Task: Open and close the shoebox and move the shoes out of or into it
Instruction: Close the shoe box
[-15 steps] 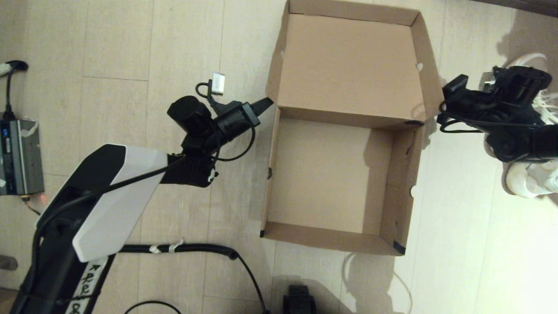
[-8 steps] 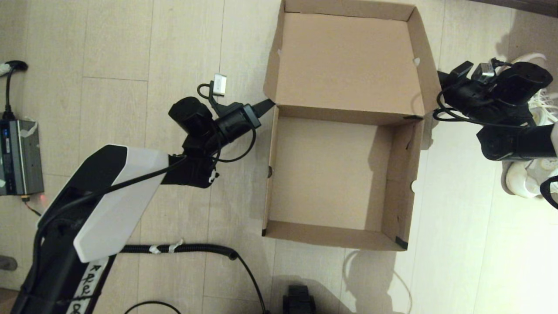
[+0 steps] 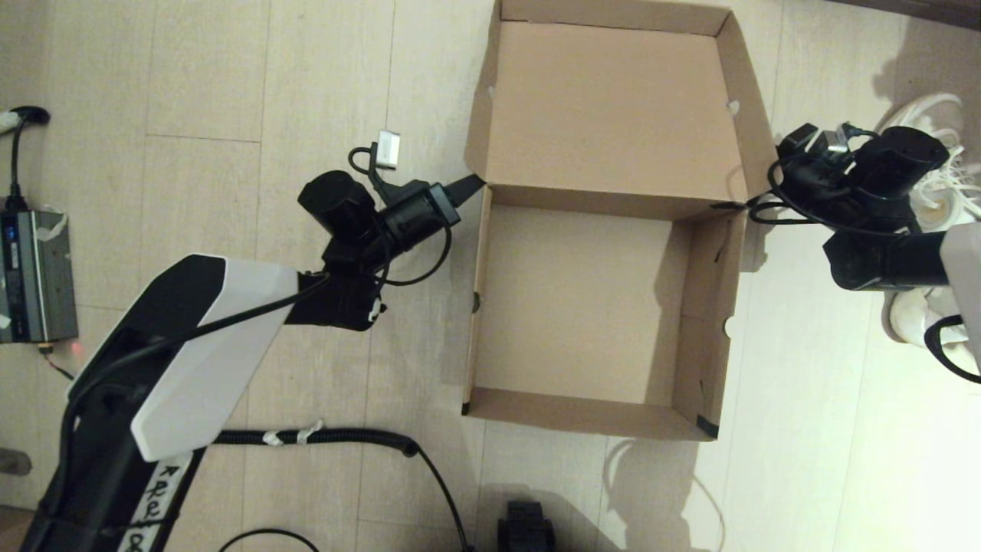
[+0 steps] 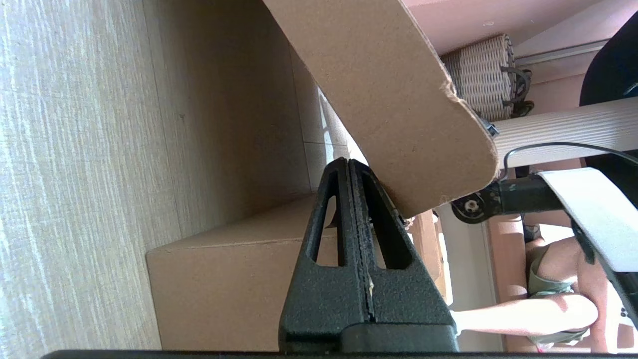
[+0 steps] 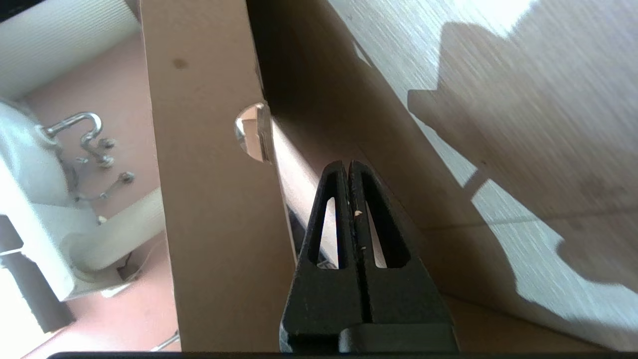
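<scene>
Brown shoebox [image 3: 582,307] open, empty, lid back; left gripper [image 3: 469,185], right gripper [image 5: 349,167] pressed together.

Grey power unit [image 3: 31,276] on wood floor [image 3: 207,92], far left.

The white shoes [image 3: 931,264] on the floor are mostly hidden behind the right arm [image 3: 881,222] and cut off by the head view's right edge. The right gripper's tip is hidden behind the open lid [image 3: 613,107] of the shoebox [image 3: 709,307].
</scene>
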### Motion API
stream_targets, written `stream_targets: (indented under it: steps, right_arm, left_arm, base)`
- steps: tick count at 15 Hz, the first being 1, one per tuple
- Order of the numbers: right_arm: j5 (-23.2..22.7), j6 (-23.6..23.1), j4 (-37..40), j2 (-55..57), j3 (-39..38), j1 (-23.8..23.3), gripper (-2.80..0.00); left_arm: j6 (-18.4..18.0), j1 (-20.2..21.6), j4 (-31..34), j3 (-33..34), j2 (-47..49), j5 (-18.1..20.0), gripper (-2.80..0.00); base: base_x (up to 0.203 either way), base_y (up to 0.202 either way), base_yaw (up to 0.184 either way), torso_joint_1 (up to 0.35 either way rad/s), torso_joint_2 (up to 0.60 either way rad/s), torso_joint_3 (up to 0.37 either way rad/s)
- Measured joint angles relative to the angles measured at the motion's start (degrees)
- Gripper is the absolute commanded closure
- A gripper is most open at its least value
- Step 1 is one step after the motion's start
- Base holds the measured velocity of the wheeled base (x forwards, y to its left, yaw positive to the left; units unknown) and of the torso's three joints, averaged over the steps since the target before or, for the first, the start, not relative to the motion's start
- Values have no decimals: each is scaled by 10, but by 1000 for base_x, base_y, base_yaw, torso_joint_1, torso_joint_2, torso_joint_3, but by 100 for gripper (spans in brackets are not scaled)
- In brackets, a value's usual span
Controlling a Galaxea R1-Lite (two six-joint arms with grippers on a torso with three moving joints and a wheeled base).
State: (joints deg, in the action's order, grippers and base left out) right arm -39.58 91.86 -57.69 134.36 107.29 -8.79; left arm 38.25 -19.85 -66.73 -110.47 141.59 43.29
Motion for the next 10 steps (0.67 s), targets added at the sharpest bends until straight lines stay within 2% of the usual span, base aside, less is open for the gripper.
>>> stream_targets:
  steps: [4,10]
  right_arm:
    - [-4,54,-23,18,33,1,0]
    - [-2,138,-50,17,36,1,0]
  left_arm:
    - [0,0,-2,0,1,0,0]
    - [0,-5,-3,0,5,0,0]
  base:
    - [0,0,0,0,0,0]
    - [0,0,0,0,0,0]
